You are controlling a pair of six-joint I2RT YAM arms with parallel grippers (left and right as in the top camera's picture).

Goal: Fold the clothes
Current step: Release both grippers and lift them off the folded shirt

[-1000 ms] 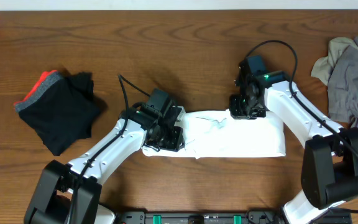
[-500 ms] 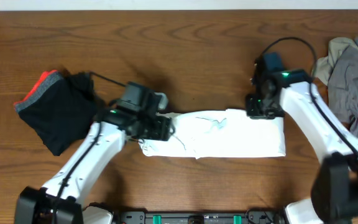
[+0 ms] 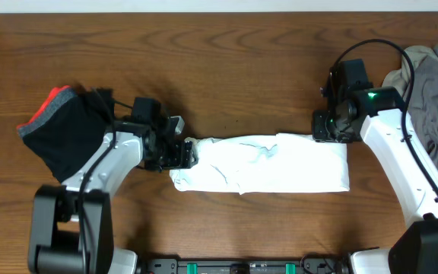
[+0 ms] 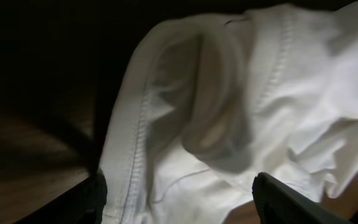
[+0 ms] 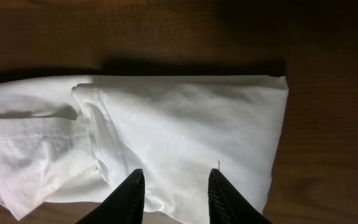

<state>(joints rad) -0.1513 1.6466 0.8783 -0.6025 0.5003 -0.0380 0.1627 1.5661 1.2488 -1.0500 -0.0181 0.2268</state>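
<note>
The white T-shirt (image 3: 268,166) of the clothes lies folded into a long flat strip across the middle of the table, with a faint greenish mark (image 3: 265,150) on top. My left gripper (image 3: 184,154) sits at its left end. In the left wrist view this gripper (image 4: 179,200) is open, and the stitched hem (image 4: 135,124) lies loose between its wide-apart fingers (image 4: 97,194). My right gripper (image 3: 330,131) hovers over the strip's upper right corner. In the right wrist view it (image 5: 174,188) is open above the smooth white cloth (image 5: 191,124), gripping nothing.
A black garment with a red and grey band (image 3: 71,137) lies at the left, close to my left arm. A heap of grey and beige clothes (image 3: 432,84) sits at the right edge. Bare wooden table (image 3: 226,68) stretches behind the shirt.
Both arms drew outward along the shirt. The left gripper slid left to the cloth's end and opened wide. The right gripper moved right and back, and its fingers parted.
</note>
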